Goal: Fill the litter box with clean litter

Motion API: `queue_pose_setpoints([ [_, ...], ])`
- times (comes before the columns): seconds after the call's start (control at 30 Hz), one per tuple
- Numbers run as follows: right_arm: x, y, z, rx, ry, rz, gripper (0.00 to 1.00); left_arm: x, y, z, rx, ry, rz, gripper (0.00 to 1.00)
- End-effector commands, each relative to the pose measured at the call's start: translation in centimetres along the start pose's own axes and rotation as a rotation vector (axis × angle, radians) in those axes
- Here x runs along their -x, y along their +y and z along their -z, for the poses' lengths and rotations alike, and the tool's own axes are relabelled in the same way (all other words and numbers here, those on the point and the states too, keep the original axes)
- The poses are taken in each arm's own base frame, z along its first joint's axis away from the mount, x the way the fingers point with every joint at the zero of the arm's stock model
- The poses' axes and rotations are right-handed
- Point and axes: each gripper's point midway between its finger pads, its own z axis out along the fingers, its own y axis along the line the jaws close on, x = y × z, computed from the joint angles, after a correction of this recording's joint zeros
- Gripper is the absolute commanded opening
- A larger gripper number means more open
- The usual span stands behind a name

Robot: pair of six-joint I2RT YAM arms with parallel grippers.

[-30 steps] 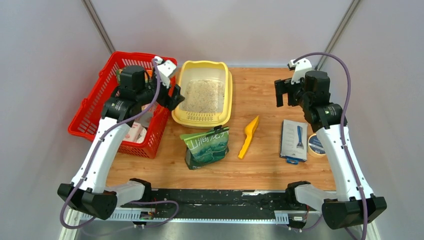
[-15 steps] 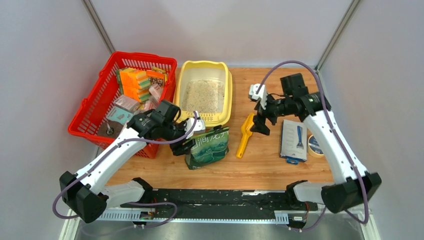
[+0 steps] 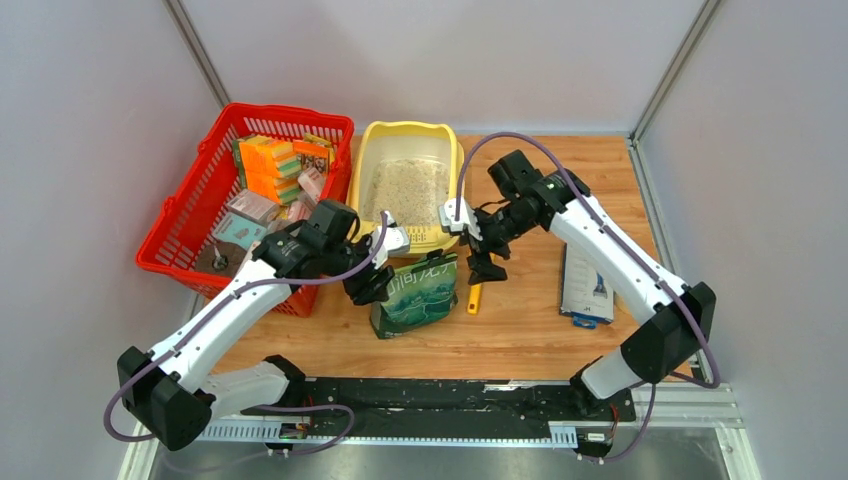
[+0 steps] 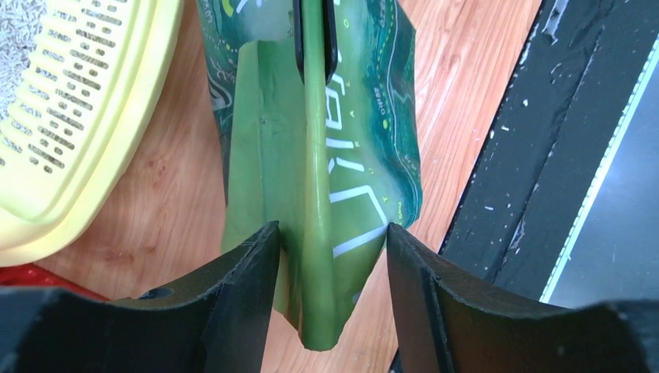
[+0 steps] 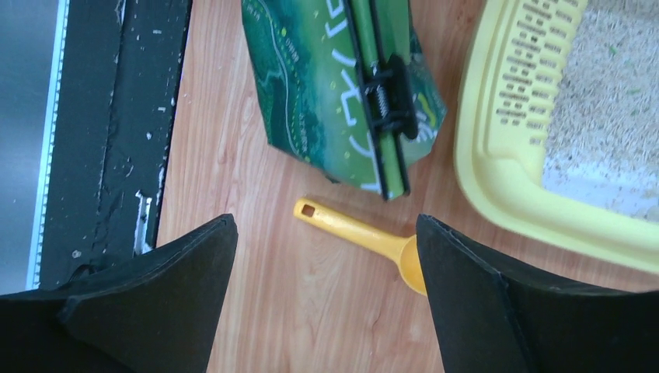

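left gripper [image 4: 329,233] jaws wide astride green pouch [image 4: 357,155] end | right gripper [image 5: 326,222] spread wide over yellow scoop [image 5: 359,234] handle | litter box [image 4: 85,140] holding clean litter [image 5: 598,101] just beyond both, apart

Swings left fingers [image 4: 233,303] down from basket [image 3: 290,112] to straddle pouch [image 4: 350,140]; brings right fingers [image 5: 155,311] across above scoop [image 5: 350,229].

Yellow litter box [image 3: 358,192], litter [image 3: 405,190] inside
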Motion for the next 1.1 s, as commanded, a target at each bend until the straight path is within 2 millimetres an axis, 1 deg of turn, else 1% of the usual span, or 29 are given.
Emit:
queue_pose_setpoints([
  [0.0,3.9,-2.4,-1.5,-0.022,-0.09,0.068,0.88,2.7,-0.1,-0.2,-0.022,-0.096,0.01,0.58],
  [0.07,4.7,-2.5,-2.2,-0.014,-0.093,0.076,0.85,2.9,0.1,-0.5,-0.026,-0.098,0.012,0.52],
  [0.13,4.7,-3.2,-3.3,-0.019,-0.081,0.071,0.84,2.7,0.1,-0.7,-0.028,-0.094,0.001,0.44],
  [0.17,4.7,-3.3,-3.6,-0.015,-0.077,0.072,0.84,2.7,0.1,-0.9,-0.032,-0.089,-0.012,0.37],
  [0.23,4.7,-3.6,-4.0,-0.015,-0.074,0.057,0.83,2.4,0.2,-1.1,-0.037,-0.082,-0.023,0.3],
  [0.27,4.7,-3.7,-4.1,-0.015,-0.071,0.057,0.84,2.2,0.1,-1.3,-0.048,-0.077,-0.046,0.21],
  [0.33,4.4,-3.6,-4.1,-0.02,-0.06,0.054,0.84,2.3,-0.2,-1.5,-0.064,-0.075,-0.073,0.12],
  [0.37,4.3,-3.5,-3.9,-0.027,-0.057,0.056,0.84,2.3,-0.1,-1.7,-0.072,-0.072,-0.087,0.04],
  [0.4,4.1,-3.6,-3.7,-0.04,-0.044,0.058,0.84,2.5,-0.2,-1.8,-0.076,-0.074,-0.099,0.01],
  [0.43,3.8,-3.4,-3.7,-0.041,-0.037,0.053,0.84,2.8,-0.1,-2.0,-0.076,-0.077,-0.106,0.0],
  [0.5,3.6,-3.3,-3.2,-0.064,-0.028,0.05,0.84,3.8,-0.5,-1.7,-0.104,-0.086,-0.133,0.0],
  [0.53,3.3,-3.1,-3.1,-0.066,-0.023,0.044,0.84,3.5,-0.8,-1.4,-0.119,-0.064,-0.134,0.0],
  [0.57,3.4,-2.9,-2.7,-0.077,-0.026,0.045,0.85,4.0,-0.5,-0.8,-0.107,-0.064,-0.192,0.0],
  [0.6,3.4,-3.0,-2.6,-0.086,-0.022,0.046,0.85,3.9,-0.4,-0.4,-0.105,-0.049,-0.227,0.0],
  [0.63,3.3,-2.9,-2.4,-0.092,-0.023,0.045,0.85,3.1,-0.6,0.2,-0.107,-0.013,-0.251,0.0],
  [0.67,3.2,-2.9,-2.2,-0.095,-0.022,0.041,0.86,3.1,0.1,0.9,-0.072,-0.004,-0.332,0.0],
  [0.73,3.4,-2.9,-1.9,-0.104,-0.027,0.045,0.86,2.2,0.1,1.6,-0.066,0.034,-0.394,0.0],
  [0.77,3.6,-3.0,-1.7,-0.108,-0.032,0.05,0.86,1.9,0.7,2.0,-0.033,0.055,-0.441,0.0],
  [0.8,3.9,-3.0,-1.8,-0.102,-0.042,0.052,0.86,1.7,0.9,2.3,-0.02,0.067,-0.455,0.0],
  [0.87,4.3,-3.1,-1.7,-0.101,-0.054,0.053,0.86,0.6,1.4,2.7,-0.002,0.11,-0.479,0.0],
  [0.9,4.8,-3.2,-1.6,-0.099,-0.064,0.06,0.86,0.2,1.7,2.9,0.008,0.123,-0.475,0.0],
  [0.97,5.0,-3.3,-1.9,-0.093,-0.067,0.064,0.86,-0.6,2.1,3.3,0.022,0.142,-0.469,0.0],
  [1.0,5.3,-3.4,-2.0,-0.093,-0.072,0.07,0.86,-0.8,2.3,3.5,0.032,0.145,-0.466,0.0],
  [1.03,5.3,-3.4,-2.3,-0.083,-0.072,0.069,0.86,-0.7,2.9,3.7,0.063,0.132,-0.462,0.0],
  [1.07,5.5,-3.3,-2.5,-0.076,-0.076,0.068,0.86,-0.9,3.1,3.6,0.075,0.135,-0.456,0.0],
])
